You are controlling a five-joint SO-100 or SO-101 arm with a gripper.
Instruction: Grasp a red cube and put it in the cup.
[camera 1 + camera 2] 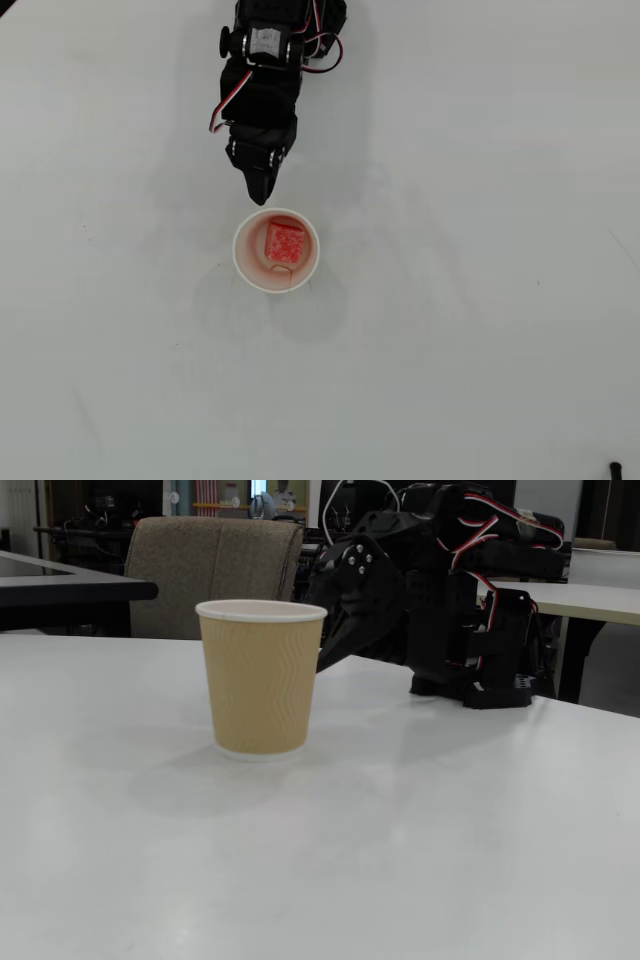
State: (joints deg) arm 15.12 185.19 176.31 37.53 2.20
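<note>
From the overhead view I saw the red cube (pixel 285 242) lying inside the cup (pixel 248 268), which stood upright on the white worktop (pixel 480 330). My arm's fingers (pixel 262 190) sat just beside the cup's rim on the arm's side, tips drawn narrow to a point and holding nothing. In the fixed view the cup (pixel 261 680) hid the cube entirely, and the fingers (pixel 335 648) hung behind it. I judged the drop done, so the step in hand was the retreat: lift first, then pull back along the arm's own line, keeping the tips clear of the rim so the light cup would not tip.
</note>
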